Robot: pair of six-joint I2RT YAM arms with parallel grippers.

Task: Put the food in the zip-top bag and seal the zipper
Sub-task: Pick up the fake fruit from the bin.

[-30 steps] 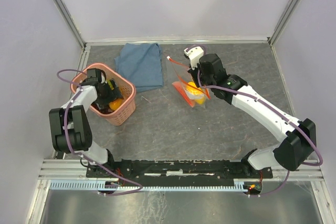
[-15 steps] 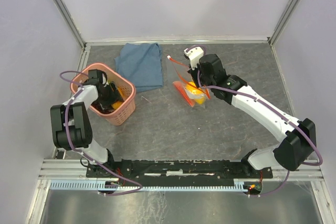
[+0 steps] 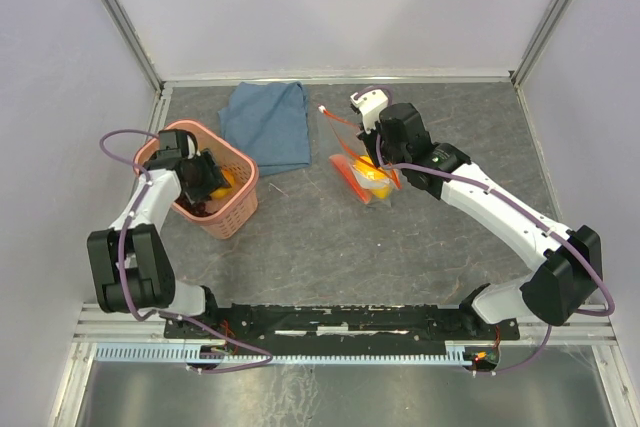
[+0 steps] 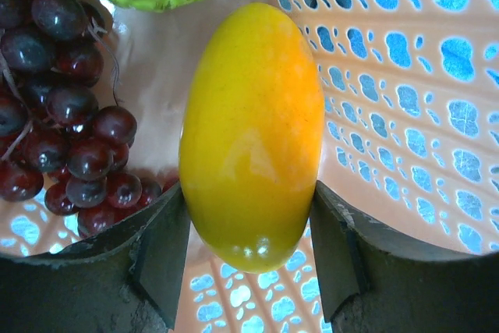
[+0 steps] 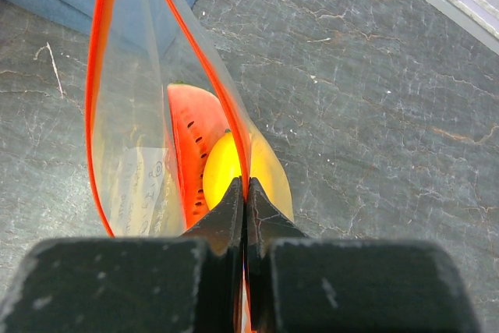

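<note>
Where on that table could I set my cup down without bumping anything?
Bare table between pink basket and zip-top bag, nearer than the blue cloth; also the far right corner. Crowded: the basket, where left fingers pinch a yellow fruit beside grapes.

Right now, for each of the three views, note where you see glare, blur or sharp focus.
Left wrist: white glare on the yellow-orange fruit; the left gripper beside it looks soft. Right wrist: the right gripper is blurred, the zip-top bag and table sharp. Top external: even light, no harsh shadows.
</note>
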